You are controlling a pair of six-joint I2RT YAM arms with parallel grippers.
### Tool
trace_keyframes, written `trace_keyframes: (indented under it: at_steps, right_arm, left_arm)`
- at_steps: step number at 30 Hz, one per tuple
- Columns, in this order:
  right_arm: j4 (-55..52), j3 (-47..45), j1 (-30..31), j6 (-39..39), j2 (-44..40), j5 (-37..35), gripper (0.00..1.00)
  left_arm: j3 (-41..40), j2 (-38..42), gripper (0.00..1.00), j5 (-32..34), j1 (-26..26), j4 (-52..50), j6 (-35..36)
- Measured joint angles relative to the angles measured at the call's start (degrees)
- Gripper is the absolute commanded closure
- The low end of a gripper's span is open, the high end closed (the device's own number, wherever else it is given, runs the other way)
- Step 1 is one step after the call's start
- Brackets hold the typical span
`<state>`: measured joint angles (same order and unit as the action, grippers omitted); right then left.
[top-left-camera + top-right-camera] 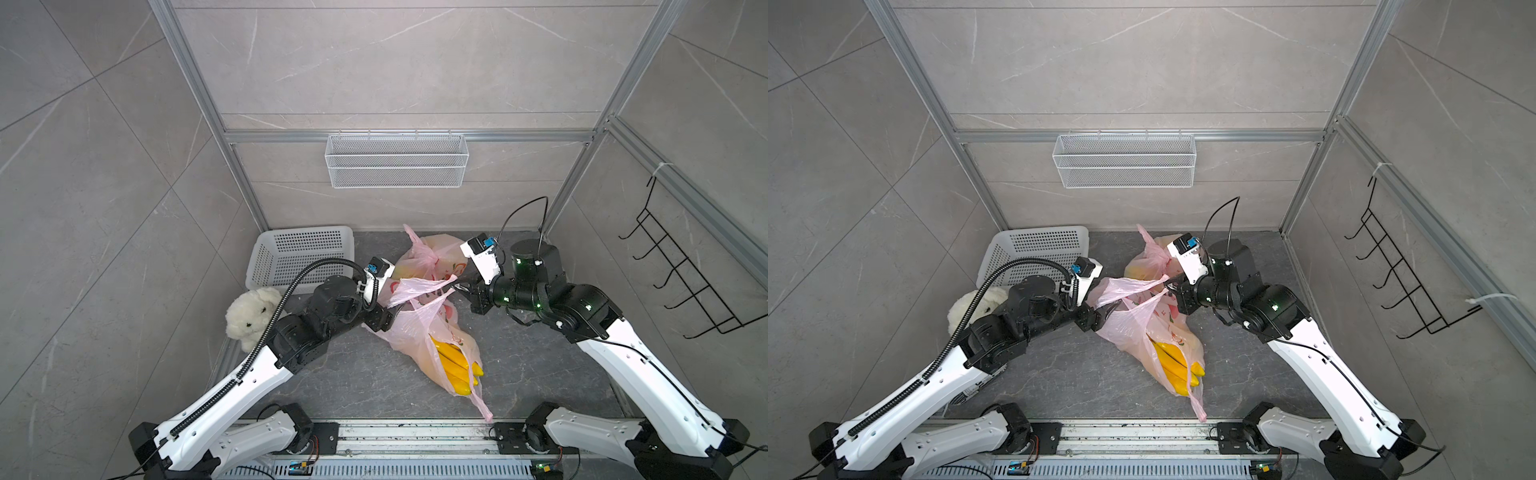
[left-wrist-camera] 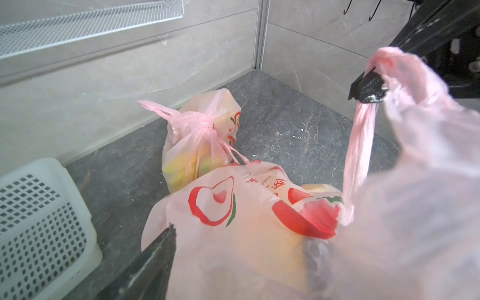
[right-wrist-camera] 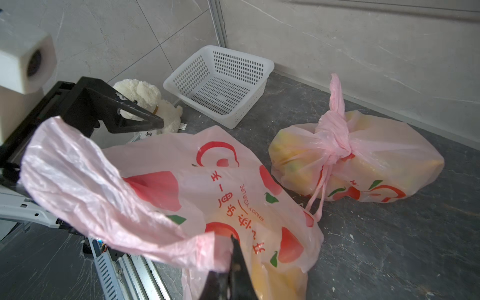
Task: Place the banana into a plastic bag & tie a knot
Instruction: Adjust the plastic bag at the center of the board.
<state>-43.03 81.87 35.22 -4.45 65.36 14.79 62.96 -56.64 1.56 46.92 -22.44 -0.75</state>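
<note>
A bunch of yellow bananas (image 1: pixel 455 365) (image 1: pixel 1177 363) lies inside a pink see-through plastic bag (image 1: pixel 415 328) (image 3: pixel 233 181) printed with red fruit, mid-floor. My right gripper (image 1: pixel 459 286) (image 3: pixel 233 241) is shut on one bag handle (image 1: pixel 419 286) (image 2: pixel 363 130), holding it raised and stretched. My left gripper (image 1: pixel 395 309) (image 2: pixel 241 241) is at the bag's mouth on the opposite side. Its jaws stand wide apart, with loose plastic draped between and over them. One left finger (image 2: pixel 155 254) shows bare; the other is veiled by film.
A second, knotted pink bag (image 1: pixel 432 257) (image 3: pixel 358 161) lies just behind. A white plastic basket (image 1: pixel 299 257) sits in the back left corner, with a white plush toy (image 1: pixel 249 311) in front of it. A wire shelf (image 1: pixel 397 160) and a black hook rack (image 1: pixel 685 274) hang on the walls.
</note>
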Motion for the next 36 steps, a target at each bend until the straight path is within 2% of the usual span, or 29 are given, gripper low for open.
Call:
trace_keyframes:
  at_steps: [6,11,15,21,27,32,36]
  right_arm:
    - [0.28,0.76,0.92,-0.26,0.96,-1.62,1.0]
    - [1.73,1.42,5.44,-2.05,5.01,-3.74,1.0]
    - [3.93,1.51,11.02,-3.56,8.28,-5.51,1.0]
    - [6.49,0.66,15.69,-5.01,9.38,-9.4,1.0]
    - [5.01,0.81,15.23,-7.56,9.44,-18.1,1.0]
    - [2.14,3.72,11.02,-9.57,9.73,-22.6,1.0]
    - [1.55,5.05,10.91,-9.53,10.32,-23.37,1.0]
  left_arm:
    - [-0.81,-3.32,0.19,-0.15,-0.04,-1.51,-0.68]
    - [-4.63,-4.9,0.17,-0.57,0.02,-1.92,-3.91]
    - [-7.89,-3.06,0.11,-0.63,0.02,0.79,-7.69]
    - [-10.27,0.59,0.1,-0.72,0.02,6.29,-14.1]
    - [-12.96,2.8,0.04,-3.41,0.02,8.63,-15.19]
    - [-19.82,7.58,0.01,-5.25,0.02,9.25,-14.86]
    - [-23.69,11.3,0.01,-6.73,0.02,10.82,-14.86]
